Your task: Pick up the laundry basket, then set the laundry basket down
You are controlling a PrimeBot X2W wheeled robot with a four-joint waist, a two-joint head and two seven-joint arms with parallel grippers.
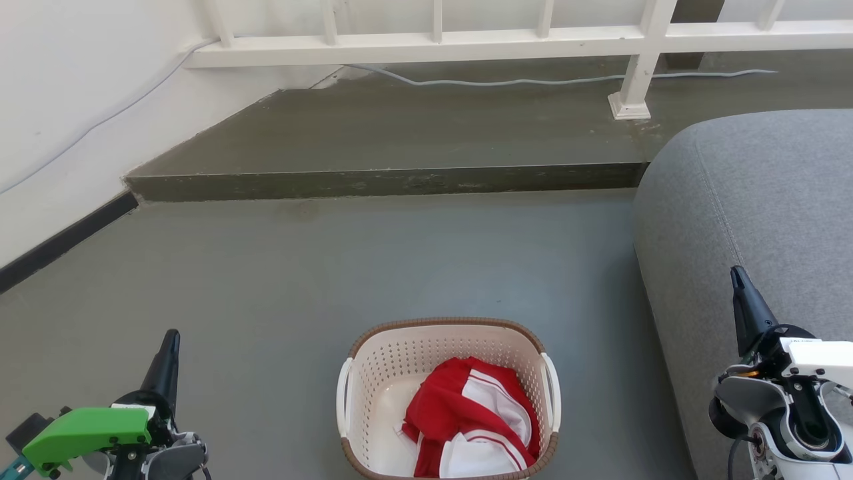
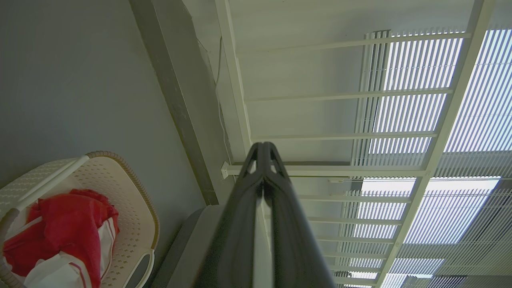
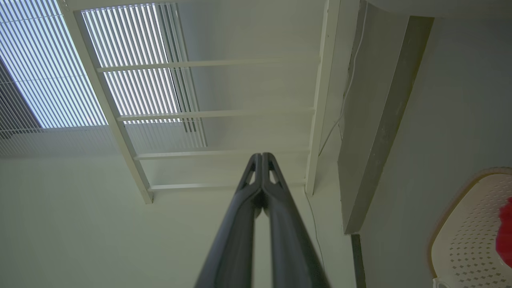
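Laundry basket (image 1: 426,353) stands on the floor (image 1: 280,280) at 6 o'clock in the head view, a red-and-white garment (image 1: 466,413) inside; left gripper (image 1: 172,335) at 8 o'clock and right gripper (image 1: 736,273) at 4 o'clock flank it, well apart, fingers pressed together on nothing. Grey sofa (image 1: 760,200) at 3 o'clock; step (image 1: 386,180) and white railing (image 1: 433,43) at 12 o'clock.

The floor (image 1: 320,267) is grey & smooth. The laundry basket (image 1: 426,353) is set on it, low in the middle of the head view, w/ bare floor seen to its left, right & back. A big grey sofa (image 1: 753,200) is sat on the floor at the right, near the basket, not touching. At the back a low step (image 1: 400,133) is raised up. A pale cable (image 1: 506,82) is laid along it & a white post (image 1: 633,80) is stood on it.
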